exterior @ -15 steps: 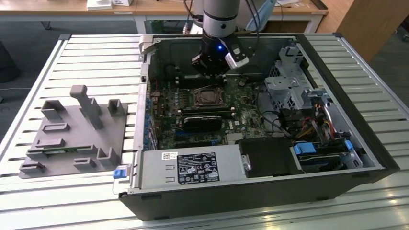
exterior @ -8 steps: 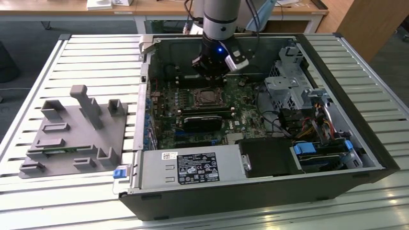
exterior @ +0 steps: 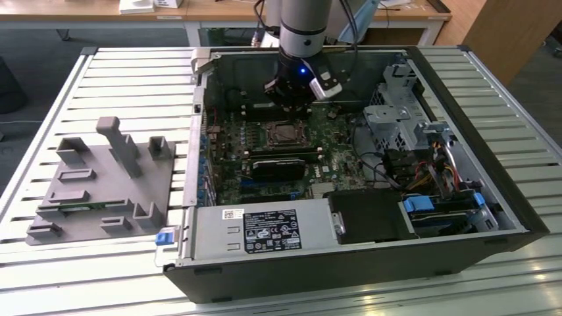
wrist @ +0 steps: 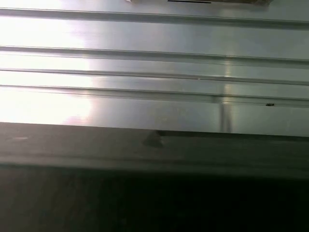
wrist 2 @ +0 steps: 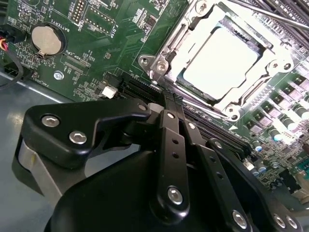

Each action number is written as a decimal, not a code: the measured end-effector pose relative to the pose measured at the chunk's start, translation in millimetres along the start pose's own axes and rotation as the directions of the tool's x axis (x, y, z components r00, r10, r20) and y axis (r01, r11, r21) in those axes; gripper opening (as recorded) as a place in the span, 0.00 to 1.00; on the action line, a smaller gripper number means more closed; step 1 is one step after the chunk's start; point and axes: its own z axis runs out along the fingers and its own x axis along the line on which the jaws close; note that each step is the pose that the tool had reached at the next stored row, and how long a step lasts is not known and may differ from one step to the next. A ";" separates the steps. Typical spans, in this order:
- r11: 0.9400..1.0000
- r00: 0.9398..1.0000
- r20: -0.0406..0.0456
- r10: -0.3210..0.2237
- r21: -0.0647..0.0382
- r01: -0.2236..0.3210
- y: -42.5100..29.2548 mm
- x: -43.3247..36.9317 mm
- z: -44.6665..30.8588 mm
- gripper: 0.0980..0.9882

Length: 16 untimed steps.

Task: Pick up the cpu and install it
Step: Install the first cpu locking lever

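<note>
Gripper fingers are pressed together, empty, hovering over the motherboard. Just beyond its tips the cpu lies flat in the socket, square, with no long axis. In the exterior view, the grey fixture tray sits well apart, outside the case.
</note>
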 end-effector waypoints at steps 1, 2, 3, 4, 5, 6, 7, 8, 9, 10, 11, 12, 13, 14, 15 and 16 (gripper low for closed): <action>1.000 1.000 0.000 0.000 0.000 0.000 0.0 0.0 0.0 0.01; 1.000 1.000 0.000 0.000 0.000 0.000 0.0 0.0 0.1 0.01; 1.000 1.000 0.000 0.000 0.000 0.000 0.0 -0.1 0.1 0.01; 1.000 1.000 0.000 0.000 0.000 0.000 0.0 -0.1 -0.1 0.01; 1.000 1.000 0.000 0.000 0.000 0.000 0.1 -0.1 -0.3 0.01; 1.000 1.000 0.000 0.000 0.000 0.000 0.1 -0.1 -0.5 0.01; 1.000 1.000 0.000 0.000 0.000 0.000 0.1 -0.1 -0.8 0.01; 1.000 1.000 0.000 0.000 0.000 0.000 0.1 0.0 -1.4 0.01; 1.000 1.000 0.000 0.000 0.000 0.000 0.1 0.0 -2.0 0.01; 1.000 1.000 0.000 0.000 0.000 0.000 0.2 0.0 -2.3 0.01; 1.000 1.000 0.000 0.000 0.000 0.000 0.2 -0.1 -2.2 0.01; 1.000 1.000 0.000 0.000 0.000 0.000 0.2 -0.1 -2.3 0.01; 1.000 1.000 0.000 0.000 0.001 0.000 0.2 -0.1 -1.7 0.01; 1.000 1.000 0.000 0.000 0.001 0.000 0.1 -0.1 -1.4 0.01; 1.000 1.000 0.000 0.000 0.002 0.000 0.1 -0.1 -0.9 0.01; 1.000 1.000 0.000 0.000 0.002 0.000 0.1 0.0 -0.5 0.01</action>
